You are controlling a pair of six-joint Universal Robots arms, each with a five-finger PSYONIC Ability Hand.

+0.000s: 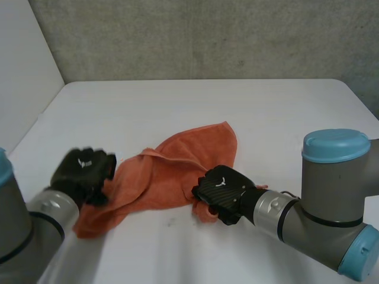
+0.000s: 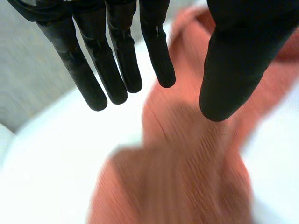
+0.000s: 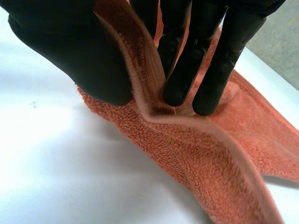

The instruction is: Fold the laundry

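Note:
An orange towel (image 1: 172, 171) lies crumpled across the middle of the white table (image 1: 195, 106). My left hand (image 1: 83, 171) is at the towel's left end, just above it. In the left wrist view its fingers (image 2: 117, 70) are straight and spread apart from the thumb, with the towel (image 2: 187, 158) lying loose below them. My right hand (image 1: 222, 192) is at the towel's near right edge. In the right wrist view its thumb (image 3: 79, 51) and fingers (image 3: 187, 60) pinch a raised fold of the towel (image 3: 196, 140).
A grey wall stands behind the table's far edge (image 1: 201, 80). Bare tabletop lies beyond the towel and in front of it between my two arms.

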